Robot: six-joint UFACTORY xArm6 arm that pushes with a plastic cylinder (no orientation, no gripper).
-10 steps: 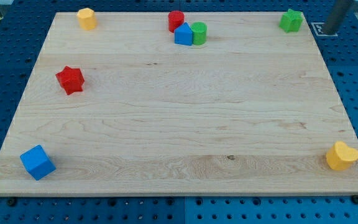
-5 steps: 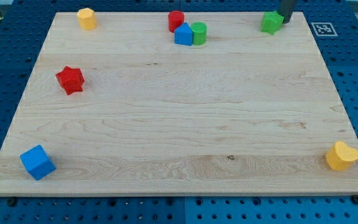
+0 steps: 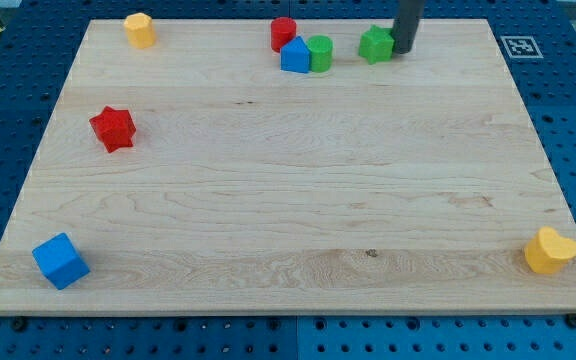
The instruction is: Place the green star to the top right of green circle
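1. Eight blocks lie on the wooden board [image 3: 268, 200], and my tip [image 3: 404, 51] comes down from the view's top edge as a straight, nearly upright dark rod, only its lower stretch in frame
2. My tip sits on the board at about 3 o'clock of the green star [image 3: 376, 44], pressed against or just beside that block's edge; the exact contact cannot be made out. The rod has nothing to open or close and holds nothing
3. The green star lies near the board's top edge, at about 3 o'clock of the green circle [image 3: 320, 52], close to it but apart, with a strip of bare wood between them
4. The green circle touches the blue block [image 3: 295, 56] at its 9 o'clock; the red cylinder [image 3: 283, 32] stands just at 11 o'clock of that blue block
5. A yellow block [image 3: 140, 29] sits at the board's top left, a red star [image 3: 113, 128] at the left side, a blue cube [image 3: 60, 260] at 7 o'clock of the board, and a yellow heart-like block [image 3: 550, 250] at 5 o'clock, all well apart from my tip
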